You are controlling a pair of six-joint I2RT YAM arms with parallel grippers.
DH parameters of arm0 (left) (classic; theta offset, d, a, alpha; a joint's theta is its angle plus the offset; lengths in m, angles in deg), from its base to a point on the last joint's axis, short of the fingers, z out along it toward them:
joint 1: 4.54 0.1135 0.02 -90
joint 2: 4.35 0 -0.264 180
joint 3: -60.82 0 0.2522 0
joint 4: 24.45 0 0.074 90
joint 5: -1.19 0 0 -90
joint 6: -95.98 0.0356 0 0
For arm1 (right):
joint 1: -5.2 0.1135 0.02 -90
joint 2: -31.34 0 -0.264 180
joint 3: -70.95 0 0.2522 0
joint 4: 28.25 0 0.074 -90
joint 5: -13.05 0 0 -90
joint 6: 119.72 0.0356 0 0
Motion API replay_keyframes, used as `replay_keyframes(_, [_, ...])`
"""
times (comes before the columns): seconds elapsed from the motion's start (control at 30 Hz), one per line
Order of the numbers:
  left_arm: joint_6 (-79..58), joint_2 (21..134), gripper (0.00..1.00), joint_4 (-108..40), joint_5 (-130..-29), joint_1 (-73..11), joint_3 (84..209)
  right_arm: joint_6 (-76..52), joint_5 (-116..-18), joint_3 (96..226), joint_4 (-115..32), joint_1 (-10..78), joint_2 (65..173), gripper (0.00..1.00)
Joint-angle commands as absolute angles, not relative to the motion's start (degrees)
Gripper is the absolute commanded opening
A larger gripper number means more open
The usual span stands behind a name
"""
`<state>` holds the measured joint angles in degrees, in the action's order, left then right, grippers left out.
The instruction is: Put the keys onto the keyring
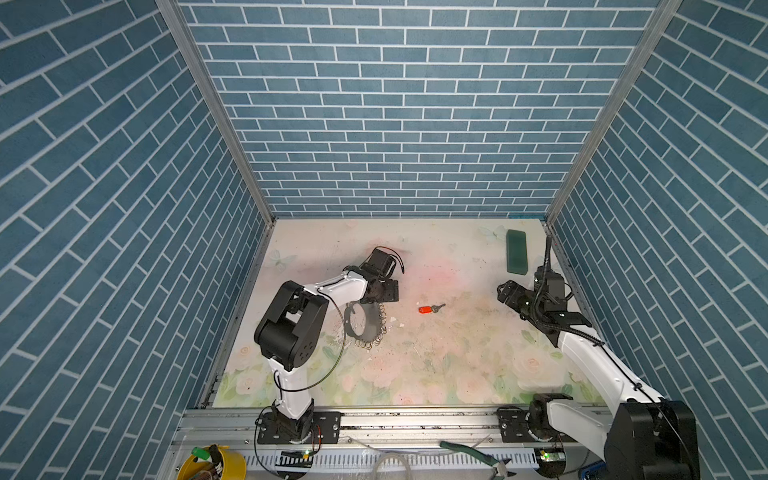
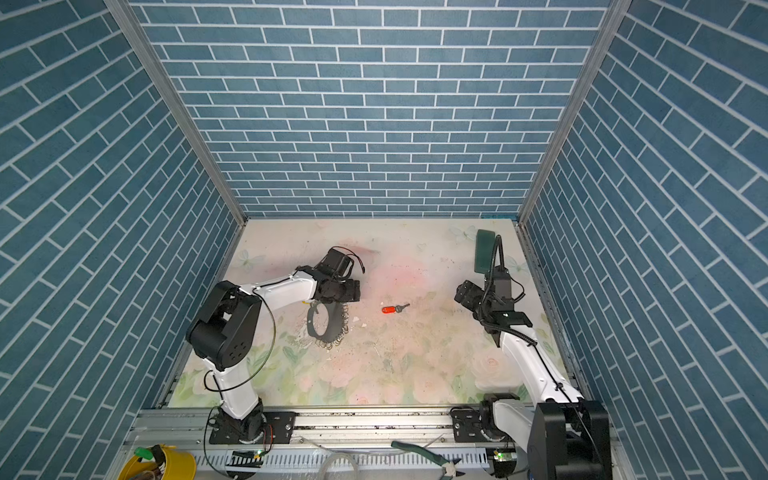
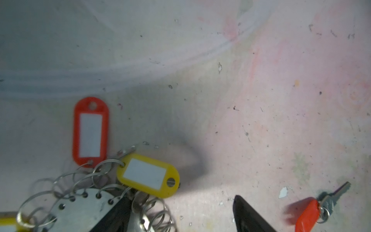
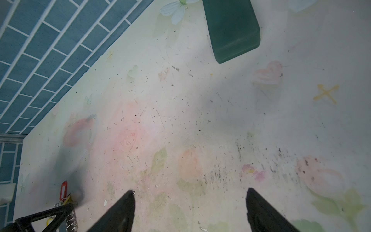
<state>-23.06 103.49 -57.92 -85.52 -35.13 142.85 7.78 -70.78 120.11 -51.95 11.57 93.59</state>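
Currently mid-task: red key point(image 1: 430, 308) loose near keyring point(image 3: 80, 213). Left tool point(image 3: 183, 202) at keyring, right tool point(image 4: 190, 192) well off; both apart, empty. Next: grasp key, thread onto keyring.

The tabletop point(image 1: 415, 257), printed with pale flowers and scuffed, is carrying a grey keyring point(image 1: 372, 326) on its left part, with a red tag point(image 3: 90, 131) and a yellow tag point(image 3: 148, 175) lying at its wire rings point(image 3: 66, 182). A red key point(image 1: 430, 309) is lying alone near the middle, and a dark green block point(image 1: 516, 251) is resting by the far right corner.
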Motion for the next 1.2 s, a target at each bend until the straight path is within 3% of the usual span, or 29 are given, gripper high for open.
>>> replay_keyframes(0.0, [-21.0, 105.9, 0.8, -61.4, -83.0, -38.7, 145.5, 7.2, -71.6, 122.4, -53.0, 11.9, 93.8, 0.86])
replay_keyframes(0.23, [-18.3, 107.7, 0.78, -62.8, -80.5, -47.5, 146.8, 7.0, -73.0, 123.0, -53.2, 12.0, 94.5, 0.86])
replay_keyframes(0.4, [-16.4, 103.2, 0.78, -63.4, -81.5, -51.2, 144.2, 6.9, -72.9, 123.5, -53.0, 12.0, 94.8, 0.86])
replay_keyframes(0.57, [-16.5, 95.1, 0.78, -61.8, -87.5, -49.0, 140.6, 7.2, -72.4, 123.5, -52.3, 12.2, 95.5, 0.86])
replay_keyframes(0.73, [-20.9, 97.2, 0.78, -64.7, -88.8, -42.7, 142.9, 7.5, -72.3, 123.7, -52.0, 12.8, 95.8, 0.86])
replay_keyframes(0.93, [-20.9, 102.5, 0.78, -66.5, -88.6, -40.8, 146.3, 6.9, -72.9, 122.8, -52.6, 13.0, 94.8, 0.86])
replay_keyframes(1.17, [-19.3, 106.1, 0.64, -66.5, -83.8, -42.3, 146.3, 6.3, -74.0, 122.3, -53.1, 13.1, 95.0, 0.86])
